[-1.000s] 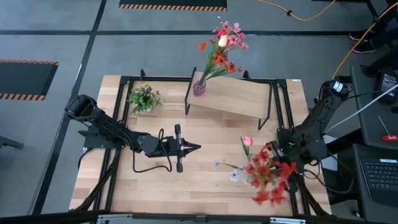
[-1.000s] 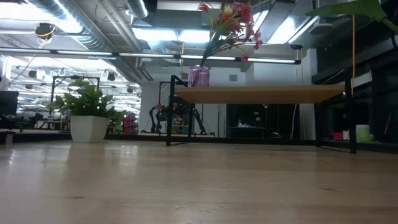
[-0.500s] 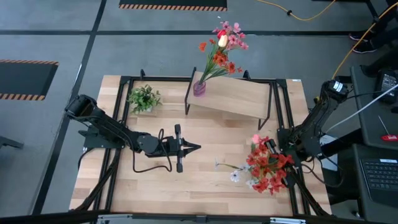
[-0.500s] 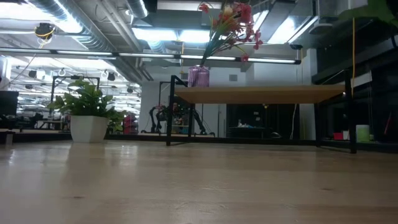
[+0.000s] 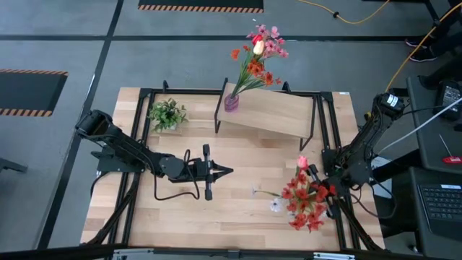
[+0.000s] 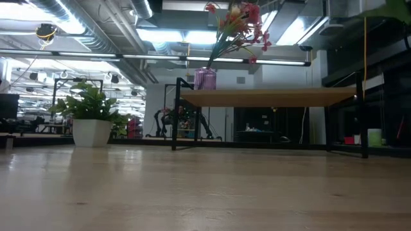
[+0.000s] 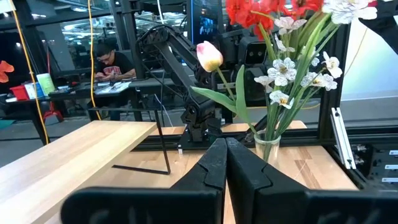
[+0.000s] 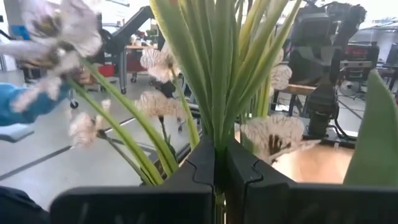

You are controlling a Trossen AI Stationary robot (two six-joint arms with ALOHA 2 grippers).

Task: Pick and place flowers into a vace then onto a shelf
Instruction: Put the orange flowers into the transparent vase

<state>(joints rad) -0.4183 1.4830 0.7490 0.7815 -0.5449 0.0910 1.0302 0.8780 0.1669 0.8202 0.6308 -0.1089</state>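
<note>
Right now we see the right gripper (image 5: 323, 189) at the lower right of the high view, its arm bent in from the counter's (image 5: 238, 209) right edge, fingers (image 8: 205, 163) clamped on the green stems of a bunch of flowers (image 5: 303, 202) with red, pink and white blooms. The left gripper (image 5: 225, 171) lies mid-frame, its arm stretched high over the counter from the left, fingers (image 7: 214, 165) pressed together on nothing. At upper centre, a second bouquet (image 5: 256, 54) stands in a purple vase (image 5: 231, 102) on the shelf's (image 5: 278, 114) left end.
</note>
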